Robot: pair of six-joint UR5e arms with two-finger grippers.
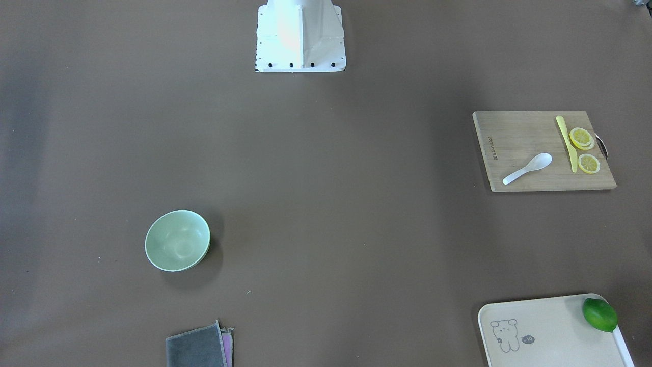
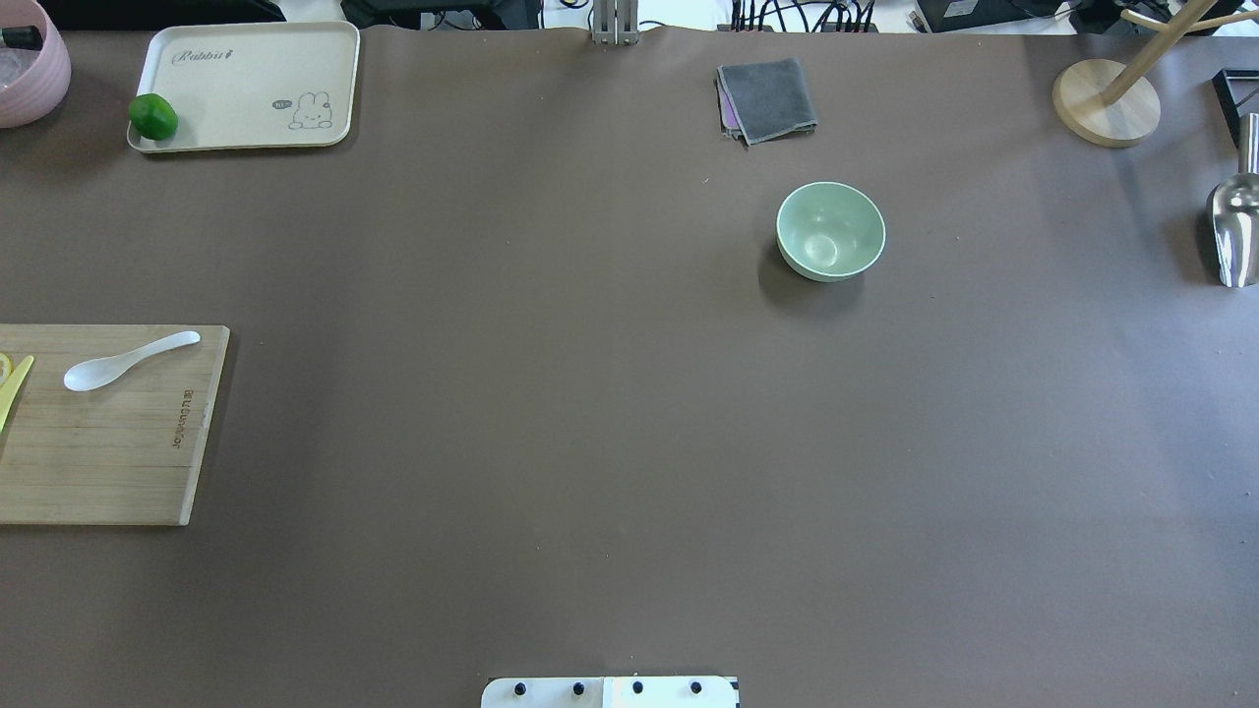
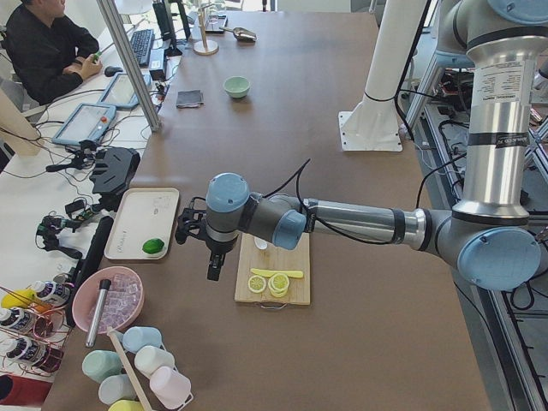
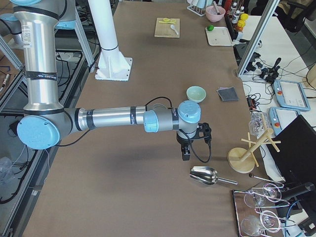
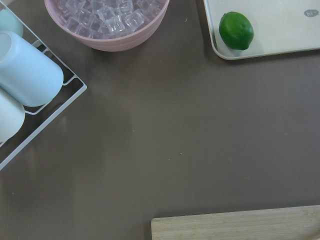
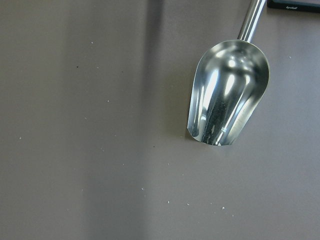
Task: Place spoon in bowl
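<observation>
The white spoon (image 1: 527,168) lies on a wooden cutting board (image 1: 514,148) near the table's left end; it also shows in the overhead view (image 2: 128,360). The mint-green bowl (image 1: 177,240) stands empty on the table's right half, far side (image 2: 830,231). My left gripper (image 3: 214,265) hangs over bare table between the board and the tray, apart from the spoon. My right gripper (image 4: 186,154) hangs near the metal scoop, on the bowl's right. Both grippers show only in the side views, so I cannot tell whether they are open or shut.
A yellow knife (image 1: 566,143) and lemon slices (image 1: 580,137) share the board. A tray (image 1: 545,331) holds a lime (image 1: 599,314). A pink bowl of ice (image 5: 107,20), a grey cloth (image 2: 767,98), a metal scoop (image 6: 230,95) and a wooden stand (image 2: 1107,98) sit at the edges.
</observation>
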